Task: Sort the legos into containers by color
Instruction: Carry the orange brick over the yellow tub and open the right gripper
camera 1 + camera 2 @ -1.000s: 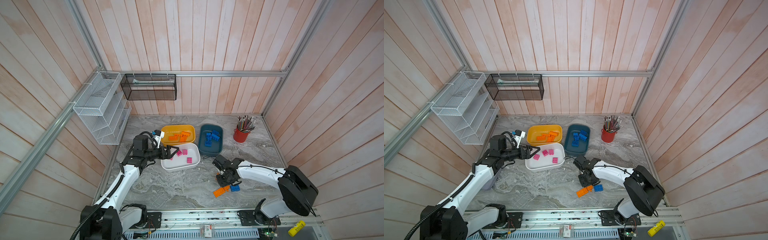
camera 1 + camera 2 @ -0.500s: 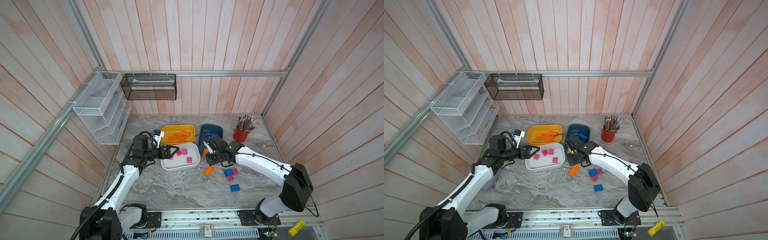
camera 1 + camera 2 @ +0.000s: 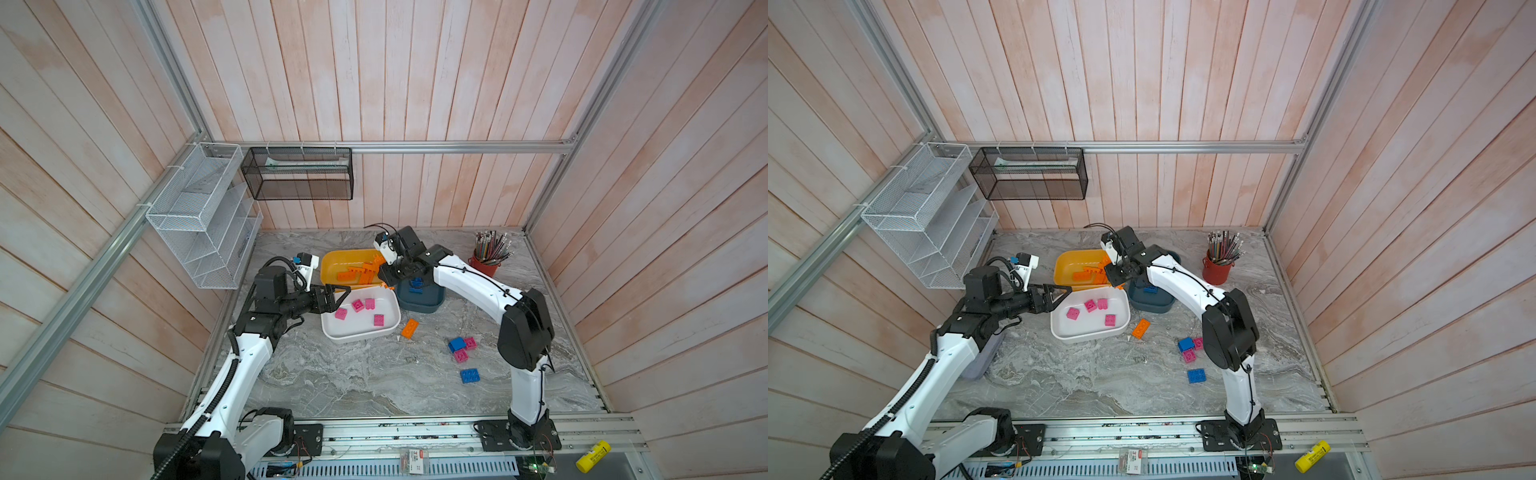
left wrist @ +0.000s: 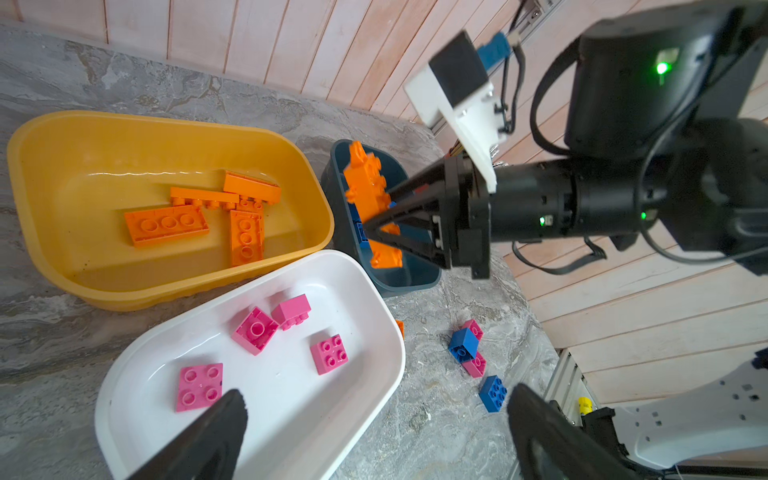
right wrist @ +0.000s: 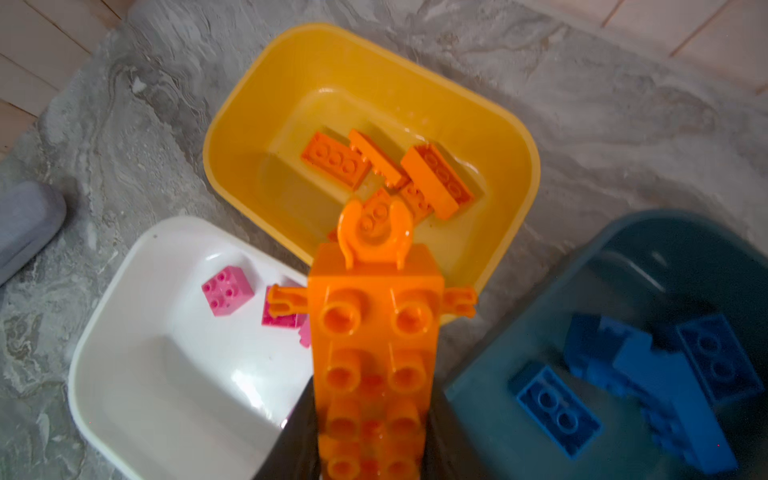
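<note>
The marble table (image 3: pixel 353 386) fills the lower middle of both top views. At its centre sit the yellow tub (image 3: pixel 328 266), white tub (image 3: pixel 361 334) and teal tub (image 3: pixel 424 306). The right gripper (image 4: pixel 376 235) clamps the long orange brick (image 5: pixel 374 332) above the yellow and teal tubs' meeting rims. The left gripper (image 3: pixel 338 296) gapes wide at the white tub's left edge. Lower right of the tubs lie an orange brick (image 3: pixel 409 328), blue bricks (image 3: pixel 469 375) and pink bricks (image 3: pixel 461 355).

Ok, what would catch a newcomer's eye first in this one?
The long orange brick clamped in the right claw, poised by the yellow tub of orange pieces. Next, the white tub of pink bricks in front of it, and five loose bricks on the table to its right.
</note>
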